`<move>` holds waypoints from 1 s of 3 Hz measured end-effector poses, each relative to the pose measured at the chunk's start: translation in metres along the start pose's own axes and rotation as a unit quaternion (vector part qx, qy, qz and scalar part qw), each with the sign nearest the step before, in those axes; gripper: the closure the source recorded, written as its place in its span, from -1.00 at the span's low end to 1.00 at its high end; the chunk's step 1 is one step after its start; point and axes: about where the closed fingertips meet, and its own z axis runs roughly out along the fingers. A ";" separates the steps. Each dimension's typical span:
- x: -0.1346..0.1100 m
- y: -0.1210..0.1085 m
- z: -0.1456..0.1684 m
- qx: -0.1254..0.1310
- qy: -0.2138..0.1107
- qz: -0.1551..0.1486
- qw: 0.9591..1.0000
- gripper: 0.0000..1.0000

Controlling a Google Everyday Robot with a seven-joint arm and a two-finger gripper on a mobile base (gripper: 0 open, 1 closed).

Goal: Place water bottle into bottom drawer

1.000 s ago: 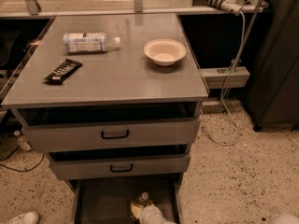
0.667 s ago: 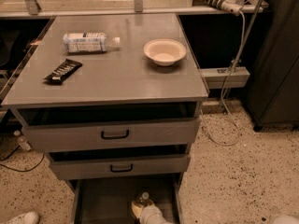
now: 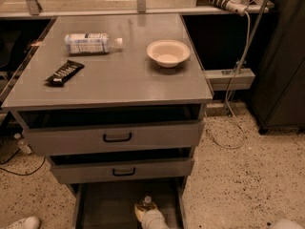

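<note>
Where the grey cabinet (image 3: 109,87) stands on speckled floor, its bottom drawer (image 3: 102,204) lies pulled open beneath two handled drawers. On top: white bowl (image 3: 168,52); labelled bottle (image 3: 90,43), lying flat; black bar (image 3: 64,73). Gripper (image 3: 144,211): low inside the drawer, around the water bottle (image 3: 147,201), cap upward; how tightly it grips cannot be told.

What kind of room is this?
Probably a workshop or lab, not a home kitchen. Clues: a grey metal drawer cabinet, a grey power strip with cables by it, and a speckled hard floor. The robot's gripper is low, at the open bottom drawer.
</note>
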 end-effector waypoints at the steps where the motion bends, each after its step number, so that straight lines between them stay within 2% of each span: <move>1: 0.003 0.000 0.003 0.010 -0.003 -0.008 1.000 1.00; 3: 0.013 0.000 0.006 0.034 0.000 -0.025 0.999 1.00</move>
